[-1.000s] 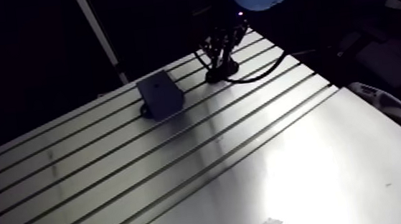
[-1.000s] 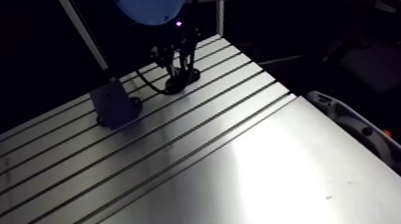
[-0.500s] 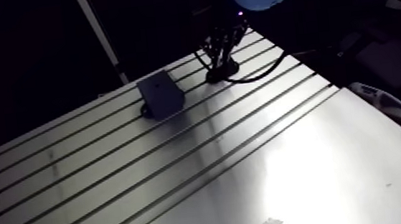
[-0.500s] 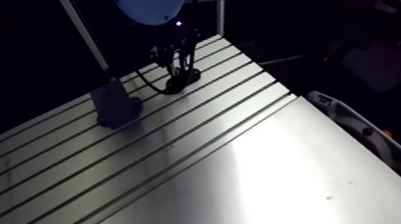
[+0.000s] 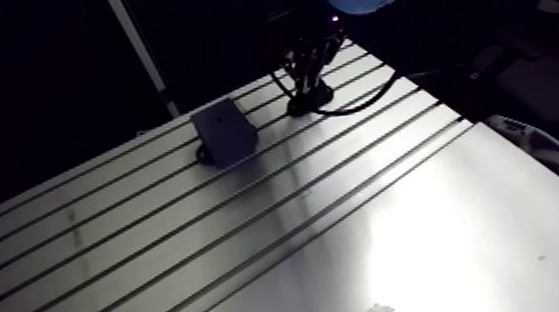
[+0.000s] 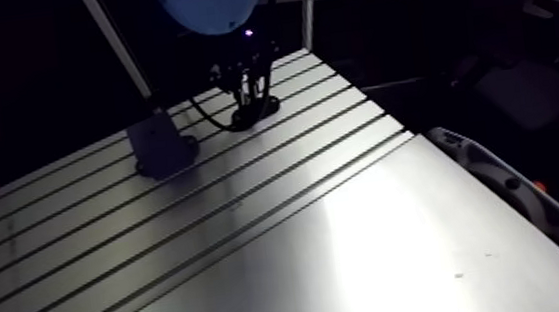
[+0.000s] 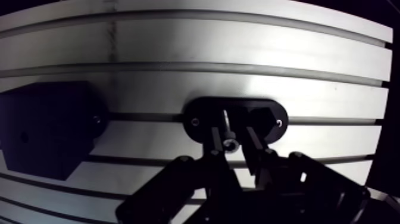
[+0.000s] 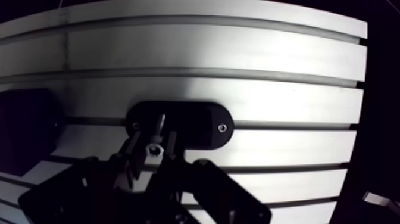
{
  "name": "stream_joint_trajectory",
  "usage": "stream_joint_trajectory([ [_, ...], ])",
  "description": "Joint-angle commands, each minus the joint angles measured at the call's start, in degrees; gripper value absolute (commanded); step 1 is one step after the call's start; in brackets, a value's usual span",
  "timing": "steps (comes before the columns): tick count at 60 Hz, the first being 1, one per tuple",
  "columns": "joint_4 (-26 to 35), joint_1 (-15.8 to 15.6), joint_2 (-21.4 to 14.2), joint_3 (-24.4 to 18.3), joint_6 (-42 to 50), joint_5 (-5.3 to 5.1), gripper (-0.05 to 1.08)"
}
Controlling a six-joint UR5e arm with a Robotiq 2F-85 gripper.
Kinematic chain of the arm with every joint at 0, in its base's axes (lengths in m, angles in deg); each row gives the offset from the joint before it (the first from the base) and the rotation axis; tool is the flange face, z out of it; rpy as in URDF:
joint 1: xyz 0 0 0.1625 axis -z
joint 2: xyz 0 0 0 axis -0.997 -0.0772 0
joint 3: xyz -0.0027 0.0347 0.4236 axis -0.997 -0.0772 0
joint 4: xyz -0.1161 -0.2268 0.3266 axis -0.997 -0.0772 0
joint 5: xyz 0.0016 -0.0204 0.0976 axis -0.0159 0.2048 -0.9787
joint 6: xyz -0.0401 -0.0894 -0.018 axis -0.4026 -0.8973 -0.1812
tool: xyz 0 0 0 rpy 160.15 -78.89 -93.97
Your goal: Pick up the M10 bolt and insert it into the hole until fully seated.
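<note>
Dark block (image 7: 47,128) beside the claw (image 7: 233,136), on the slotted tabletop (image 7: 238,53). M10 bolt (image 7: 228,143) upright in an oval black holder (image 7: 268,119), between the claw's parted fingers, apparently ungripped. Step: grasping. Next: close squarely, lift straight, carry to the hole, presumably in the block.

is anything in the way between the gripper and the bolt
Nothing visible: the bolt sits right at the gripper, over the black oval plate; the dark block is off to one side.
</note>
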Motion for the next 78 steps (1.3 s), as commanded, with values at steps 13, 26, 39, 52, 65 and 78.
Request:
stream_joint_trajectory([
  [13, 0.04, 0.0, 0.06, 0.07, 0.02, -0.14, 0.69],
  [26, -0.04, 0.0, 0.06, 0.0, 0.02, -0.21, 0.69],
  [39, 0.03, 0.0, 0.08, -0.01, 0.02, -0.3, 0.72],
  [52, 0.04, 0.0, 0.07, -0.19, -0.07, -0.37, 0.78],
  [65, 0.04, 0.08, -0.29, -0.18, -0.07, -0.47, 0.84],
  [78, 0.22, 0.17, -0.54, -0.46, -0.16, -0.3, 0.85],
])
